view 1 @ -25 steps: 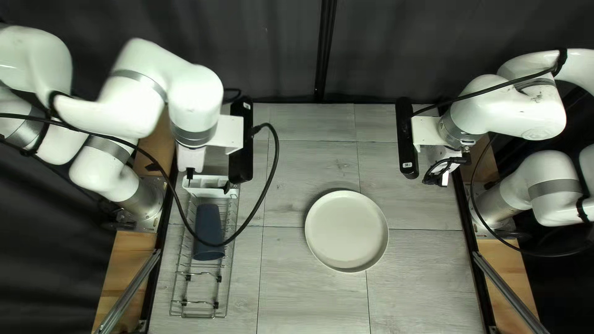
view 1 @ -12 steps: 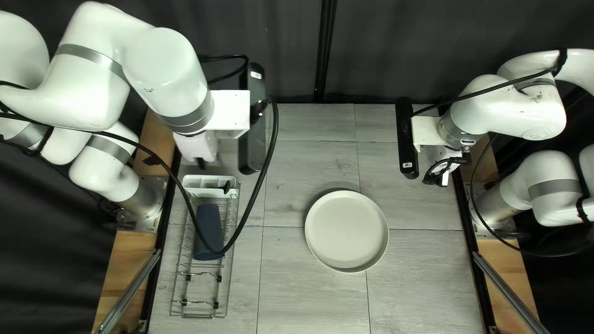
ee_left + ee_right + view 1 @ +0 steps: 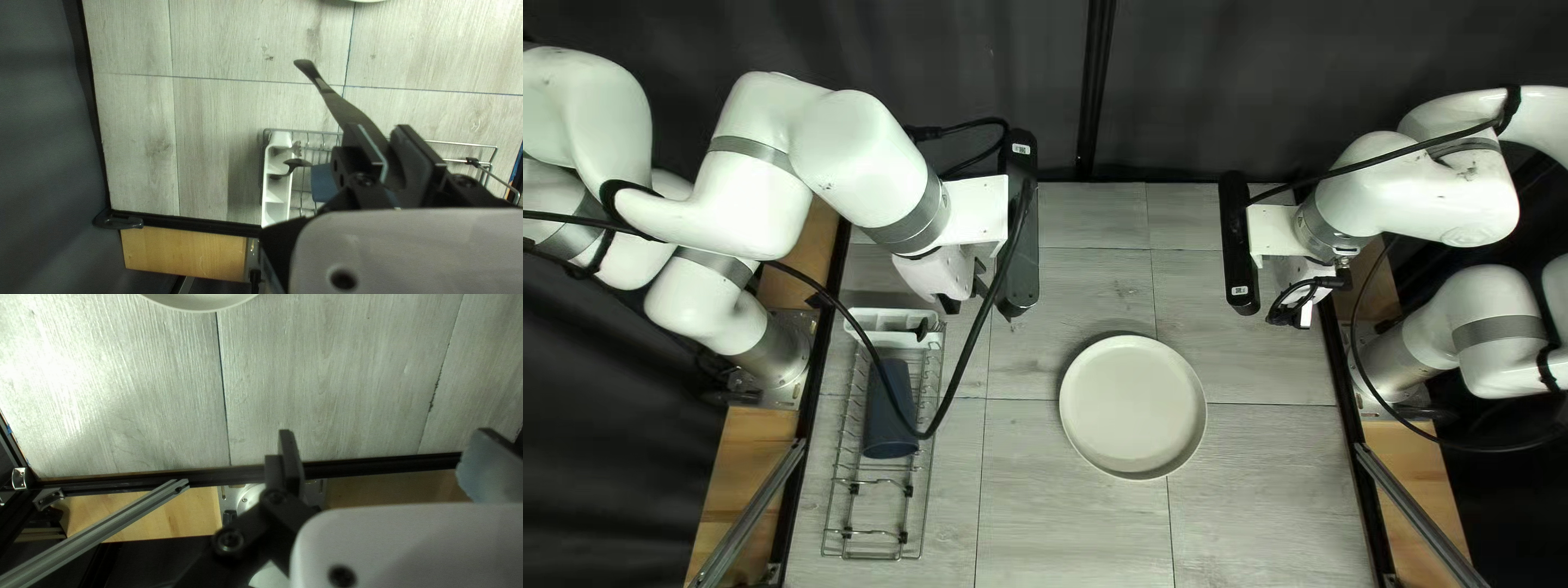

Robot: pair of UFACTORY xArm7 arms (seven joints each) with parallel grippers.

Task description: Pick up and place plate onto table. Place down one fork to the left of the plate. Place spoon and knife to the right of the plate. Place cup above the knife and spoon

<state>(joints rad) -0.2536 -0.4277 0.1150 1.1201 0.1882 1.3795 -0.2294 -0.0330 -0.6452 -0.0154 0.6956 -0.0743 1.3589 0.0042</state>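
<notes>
My left gripper [image 3: 963, 303] is right of the rack's white cutlery holder [image 3: 891, 327] in the top left view. In the left wrist view my left gripper [image 3: 389, 149] is shut on a dark utensil [image 3: 327, 95], whose kind I cannot tell, one end extending past the fingers. A spoon [image 3: 297, 163] and a jagged-ended utensil, apparently a fork, [image 3: 297, 148] stand in the holder. The dark blue cup [image 3: 889, 419] lies in the rack. The pale plate [image 3: 1133, 406] rests mid-table. My right gripper [image 3: 1294, 316] hovers near the right edge; its own view shows my right gripper [image 3: 381, 457] open, nothing between its fingers.
The wire dish rack [image 3: 874, 534] runs along the table's left side. A black cable [image 3: 982, 327] from my left arm loops over the rack and cup. The table's dark right edge [image 3: 1337, 381] lies below my right arm.
My left gripper has risen from over the cutlery holder and shifted right. Its cable has swung along, still looping over the rack. The plate, cup and right arm have stayed put.
</notes>
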